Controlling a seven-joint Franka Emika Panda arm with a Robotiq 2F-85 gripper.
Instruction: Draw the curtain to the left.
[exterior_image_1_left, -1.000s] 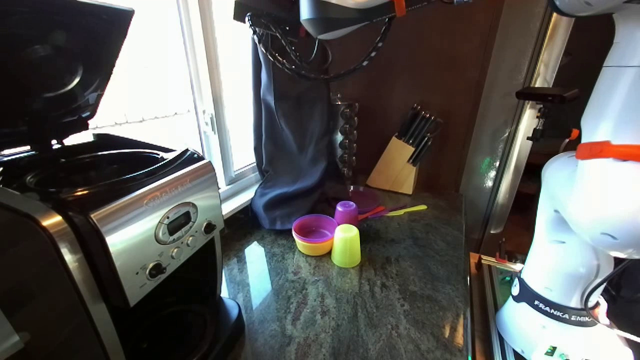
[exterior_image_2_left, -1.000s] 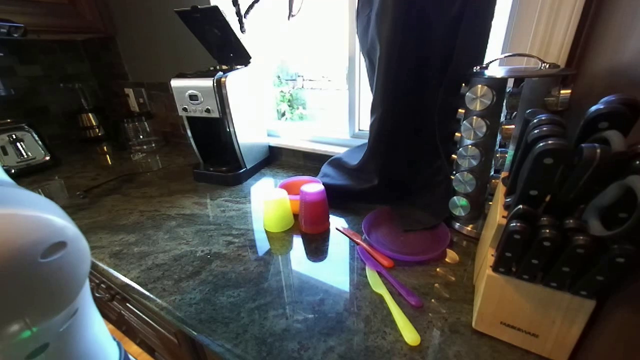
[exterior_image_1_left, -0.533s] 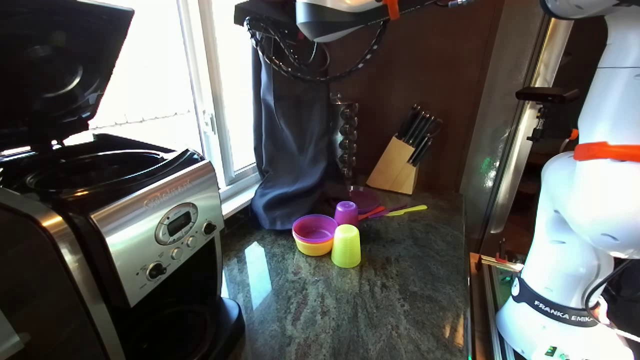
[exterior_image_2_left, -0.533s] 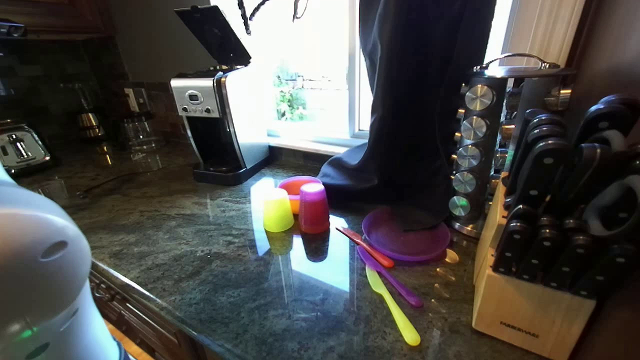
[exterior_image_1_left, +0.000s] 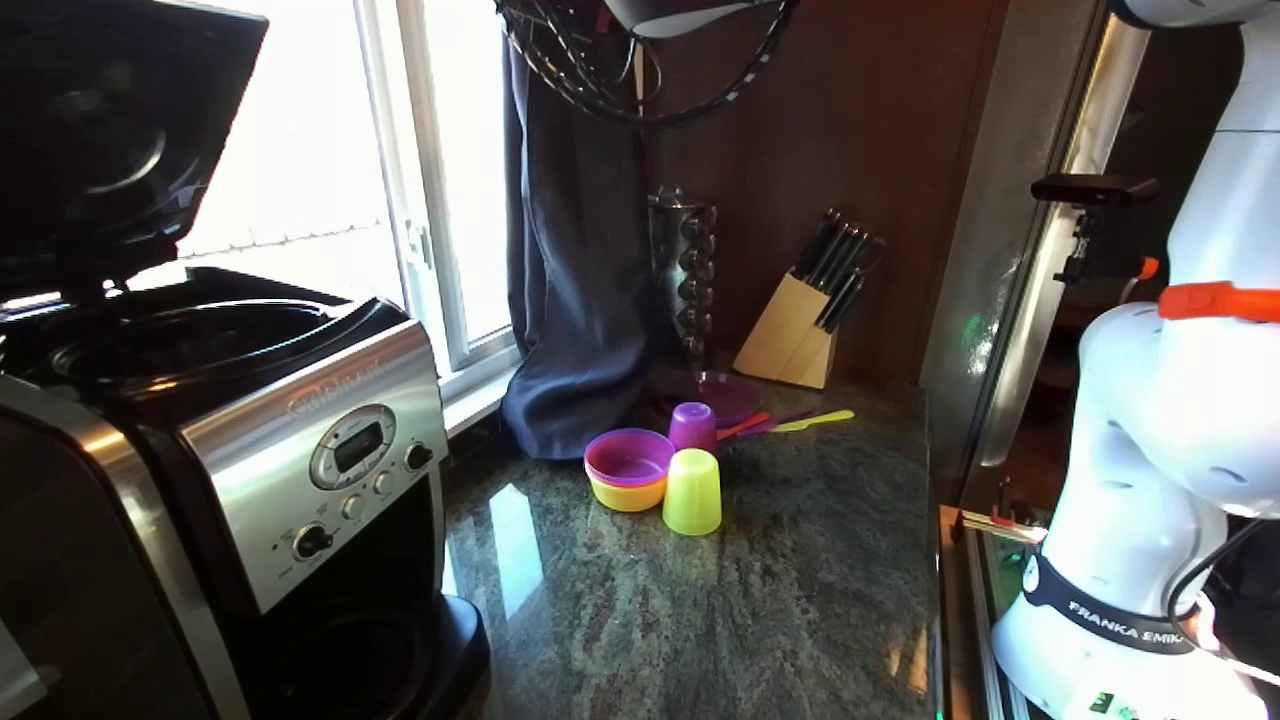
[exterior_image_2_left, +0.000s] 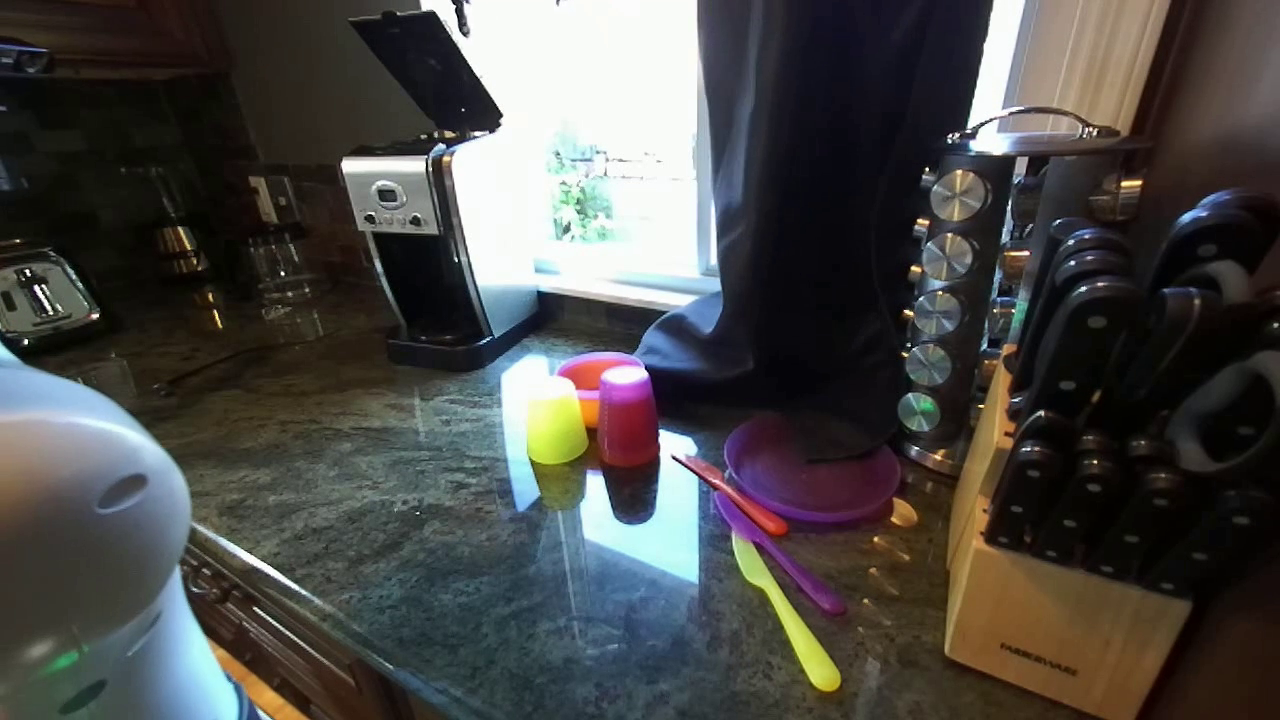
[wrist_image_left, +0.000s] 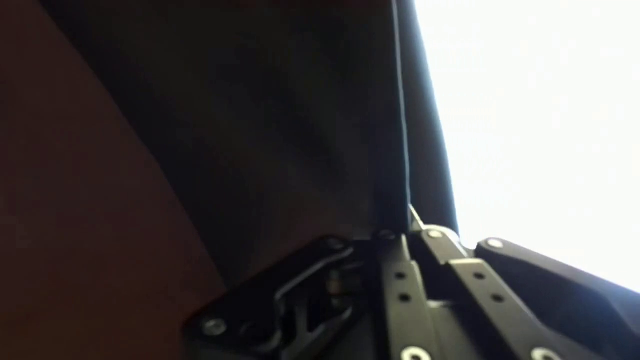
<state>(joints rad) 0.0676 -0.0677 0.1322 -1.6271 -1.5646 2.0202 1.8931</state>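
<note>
The curtain (exterior_image_1_left: 585, 250), a tall dark navy-grey drape, hangs beside the window, its lower end bunched on the counter. It also shows in an exterior view as a nearly black curtain (exterior_image_2_left: 830, 200), partly lying over a purple plate. In the wrist view the curtain (wrist_image_left: 280, 115) runs down to my gripper (wrist_image_left: 407, 227). The fingers are drawn together with the fabric's pale-lit edge passing in between, so the jaws are shut on it. The exact pinch at the fingertips is dark. Both exterior views leave the gripper itself out of sight, above the picture.
A coffee maker (exterior_image_1_left: 330, 440) with its lid raised stands by the window (exterior_image_2_left: 620, 150). Close to the curtain are a spice rack (exterior_image_2_left: 945, 300), a knife block (exterior_image_2_left: 1060, 620), stacked bowls (exterior_image_1_left: 628, 480), a yellow cup (exterior_image_1_left: 692, 490), a purple plate (exterior_image_2_left: 870, 490) and plastic knives.
The arm has risen, with less of its hand end in view. The curtain's upper part has shifted a little toward the window, uncovering more of the spice rack. Things on the counter have stayed put.
</note>
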